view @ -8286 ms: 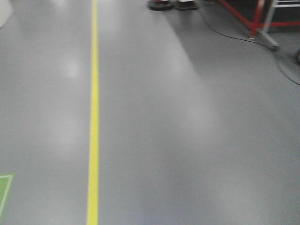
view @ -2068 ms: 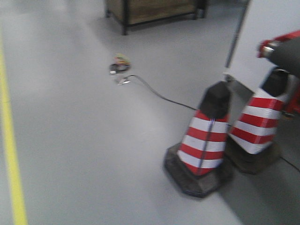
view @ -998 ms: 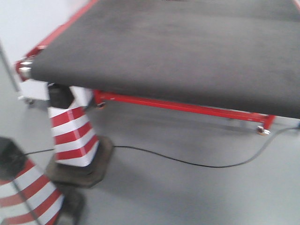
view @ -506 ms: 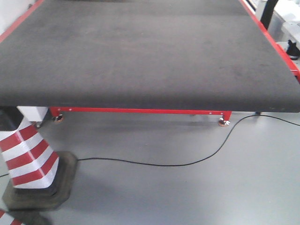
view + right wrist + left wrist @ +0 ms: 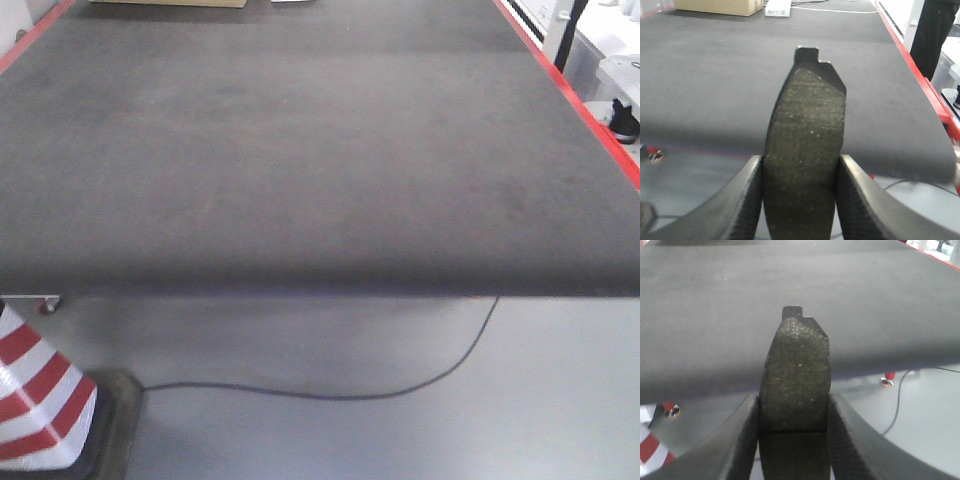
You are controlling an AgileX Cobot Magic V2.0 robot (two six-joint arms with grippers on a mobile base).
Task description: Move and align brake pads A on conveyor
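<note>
Two brake pads A are held: left pad point(image 5: 797, 365) clamped in the left end effector point(image 5: 794, 402), right pad point(image 5: 807, 115) in the right end effector point(image 5: 800, 165). The conveyor point(image 5: 300, 150) lies ahead and slightly below; both pads' long axes point across its near edge, and neither arm seems nearer.

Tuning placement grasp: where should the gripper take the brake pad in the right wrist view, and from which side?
Across its narrow width, fingers on the long edges, coming from the end opposite the notched tab. The right gripper holds the brake pad that way: those edges run near parallel, leaving the tab end free, toward the conveyor.
</note>
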